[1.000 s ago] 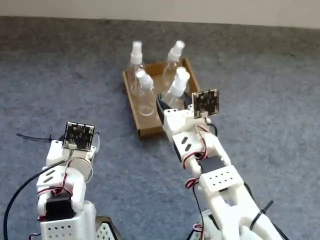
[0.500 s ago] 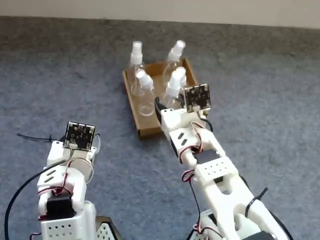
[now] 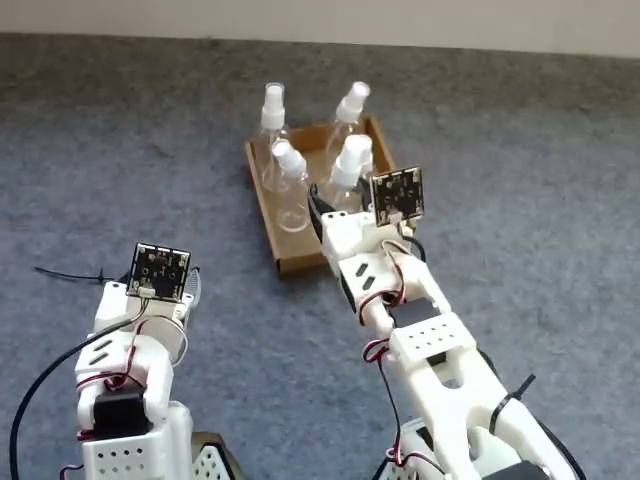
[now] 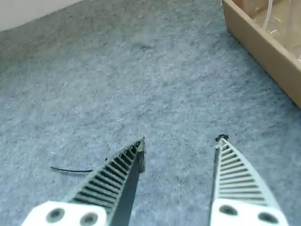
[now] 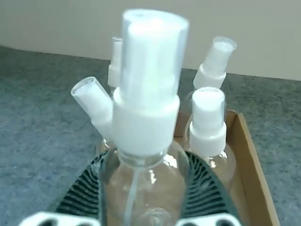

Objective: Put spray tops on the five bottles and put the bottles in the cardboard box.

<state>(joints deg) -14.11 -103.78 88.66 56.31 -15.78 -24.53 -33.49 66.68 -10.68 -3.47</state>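
The right gripper (image 5: 146, 159) grips a capped spray bottle (image 5: 148, 108) upright at the cardboard box's (image 5: 254, 162) near end among other bottles (image 5: 207, 127), while the left gripper (image 4: 181, 141) hangs spread open above grey carpet (image 4: 117, 70).

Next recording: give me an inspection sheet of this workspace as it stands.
Surface: grey carpet, flat.
Job's things: one bottle with a spray top, held at the cardboard box; other topped bottles grouped at the box.
Clutter: nothing seen.
Grippers: left gripper open above bare carpet; right gripper fingers shut on the bottle.
Cables: thin black cable on the carpet beside the left arm.
Surroundings: pale wall beyond the carpet.
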